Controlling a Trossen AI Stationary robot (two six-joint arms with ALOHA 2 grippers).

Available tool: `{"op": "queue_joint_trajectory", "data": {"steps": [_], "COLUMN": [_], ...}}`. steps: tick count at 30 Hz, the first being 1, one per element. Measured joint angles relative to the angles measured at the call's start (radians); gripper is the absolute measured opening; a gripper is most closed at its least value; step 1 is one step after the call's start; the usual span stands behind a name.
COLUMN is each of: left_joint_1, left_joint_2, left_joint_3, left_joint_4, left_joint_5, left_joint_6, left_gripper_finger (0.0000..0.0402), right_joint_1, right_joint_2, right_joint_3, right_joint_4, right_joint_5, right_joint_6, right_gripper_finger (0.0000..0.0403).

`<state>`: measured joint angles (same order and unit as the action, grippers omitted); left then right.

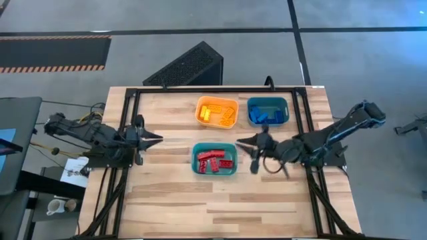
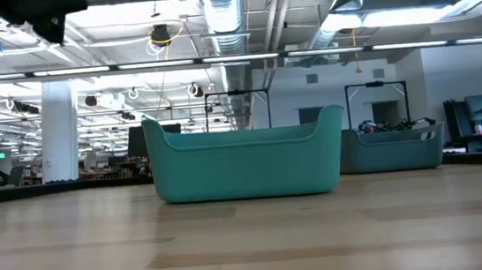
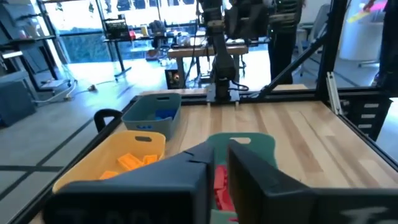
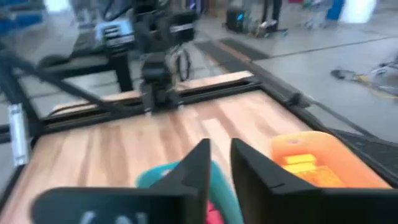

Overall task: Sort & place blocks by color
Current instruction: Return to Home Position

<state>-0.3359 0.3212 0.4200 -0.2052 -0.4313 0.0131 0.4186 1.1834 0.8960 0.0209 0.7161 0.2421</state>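
All the blocks lie in bins. Red blocks (image 1: pixel 215 161) (image 3: pixel 219 180) fill the teal bin (image 2: pixel 248 165) at mid-table. Yellow blocks (image 1: pixel 219 113) (image 3: pixel 134 160) lie in the orange bin (image 1: pixel 200 110) behind it. Blue blocks (image 1: pixel 267 116) (image 3: pixel 163 114) lie in the darker teal bin (image 1: pixel 251 110) to its right. My left gripper (image 1: pixel 159 139) (image 3: pixel 217 165) hovers left of the red bin and my right gripper (image 1: pixel 239 142) (image 4: pixel 219 155) right of it. They point at each other, each with a narrow gap between its fingers, and both are empty.
A black frame (image 1: pixel 127 100) runs along the table's far, left and right edges. Bare wood lies in front of the red bin toward the near edge (image 1: pixel 213 213). The low view shows the near teal bin, with the darker one (image 2: pixel 393 149) behind it on the right.
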Motion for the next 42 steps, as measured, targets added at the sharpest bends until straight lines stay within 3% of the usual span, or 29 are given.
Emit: {"op": "queue_joint_trajectory", "data": {"steps": [3,7,14,22,31,37,42], "left_joint_1": [0.000,0.000,0.000,0.046,0.087,0.097,0.097], "left_joint_2": [-0.071,-0.136,-0.195,-0.212,-0.211,-0.210,-0.211], "left_joint_3": [-0.038,-0.051,-0.051,-0.050,-0.058,-0.203,-0.304], "left_joint_4": [-0.028,-0.064,-0.070,-0.052,0.071,0.261,0.443], "left_joint_5": [0.000,0.001,-0.035,-0.072,0.046,0.132,0.137], "left_joint_6": [0.003,0.018,0.131,0.097,0.101,0.044,0.029], "left_gripper_finger": [0.0006,0.0006,0.0001,0.0000,0.0000,0.0000,0.0000], "right_joint_1": [-0.011,-0.030,-0.129,-0.243,-0.285,-0.284,-0.284], "right_joint_2": [-0.110,-0.267,-0.531,-0.787,-0.971,-1.065,-1.142], "right_joint_3": [-0.170,-0.372,-0.597,-0.663,-0.669,-0.766,-0.850], "right_joint_4": [0.128,0.279,0.349,0.243,0.048,0.053,0.085], "right_joint_5": [0.023,0.022,0.068,-0.059,-0.121,-0.149,-0.150], "right_joint_6": [-0.041,-0.128,-0.187,-0.225,-0.233,-0.205,-0.193], "right_gripper_finger": [0.0059,0.0014,0.0008,0.0004,0.0003,0.0003,0.0007]}}
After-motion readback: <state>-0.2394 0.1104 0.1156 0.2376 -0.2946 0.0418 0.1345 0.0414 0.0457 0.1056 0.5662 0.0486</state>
